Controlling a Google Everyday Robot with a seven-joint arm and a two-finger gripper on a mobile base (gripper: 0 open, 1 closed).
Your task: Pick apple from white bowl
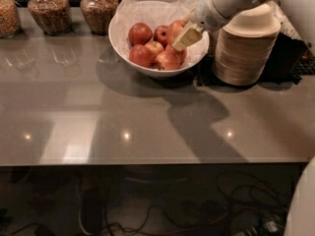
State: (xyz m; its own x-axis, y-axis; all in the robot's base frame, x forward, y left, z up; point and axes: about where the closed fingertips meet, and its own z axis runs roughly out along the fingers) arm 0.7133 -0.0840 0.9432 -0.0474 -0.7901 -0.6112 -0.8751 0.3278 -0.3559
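Camera view looks down over a glossy grey surface (147,122) with the white bowl (123,45) standing near its far edge, at the centre. Crinkled white paper (132,8) lines the bowl and rises above its rim at the back. Six or so red apples (141,56) lie heaped inside, toward the middle and right.

The robot's white arm (229,0) comes in from the upper right, and the gripper (178,43) slants down and to the left over the bowl's right side, its beige tip just above the heap. One apple (173,29) sits right against the gripper's upper-left edge; the two look to be touching. Whether the gripper is open, closed, or has hold of that apple cannot be told from this angle.

Just right of the bowl stands a tall stack of beige disposable bowls (243,50) on a black mat (290,58). Three glass jars (48,10) of brown dry goods line the far left. Cables (197,213) lie tangled on the floor below the surface.
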